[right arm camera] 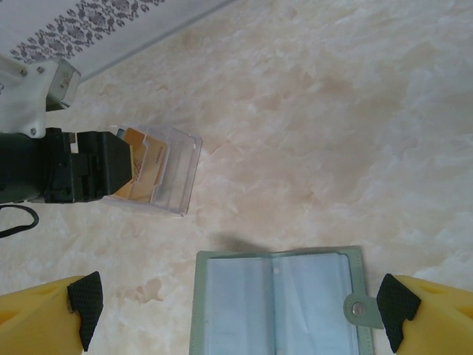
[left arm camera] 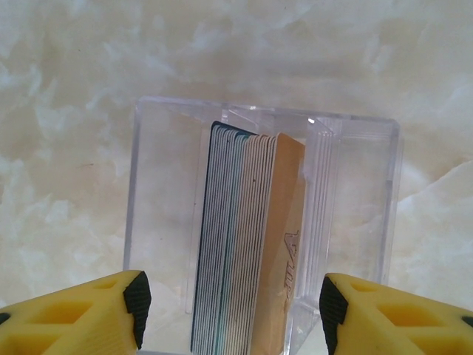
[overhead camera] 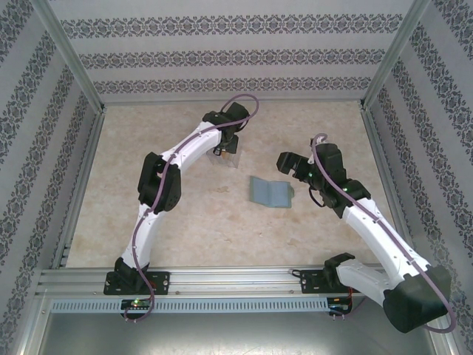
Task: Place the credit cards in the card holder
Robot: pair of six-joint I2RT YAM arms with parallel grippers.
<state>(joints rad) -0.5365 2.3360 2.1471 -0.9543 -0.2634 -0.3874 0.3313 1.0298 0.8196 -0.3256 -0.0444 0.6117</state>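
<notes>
Beyond the card holder (overhead camera: 270, 192), up and to its left as I stand behind the arms, the clear plastic stand (left arm camera: 155, 185) is hard to pick out from above, since the left gripper (left arm camera: 230, 310) hangs over it and covers most of it. From that wrist, the credit cards (left arm camera: 236, 244) stand on edge in a tight stack inside the stand. Most are pale or blue-edged, with an orange-yellow card (left arm camera: 287, 214) at one end. The lower ends of the stack are cut off, and the print on the orange-yellow card is too clipped to read. The left jaws are spread, one yellow finger on either side of the stack, neither pad touching a card.

The card holder lies open like a book, flat near the middle of the bench (overhead camera: 199, 222). From the right wrist its near edge is cut off, and I cannot tell whether its clear pockets hold anything. The right gripper (right arm camera: 240, 307) hovers high up, beyond the card holder and towards its right, jaws spread wide, gripping nothing.

The bench is cream and marbled. Around it, well away from the card holder, stand walls (overhead camera: 222, 59) papered in pale stripes with dark floral bands. On the near side a slotted aluminium rail (overhead camera: 222, 277) carries both arm bases.
</notes>
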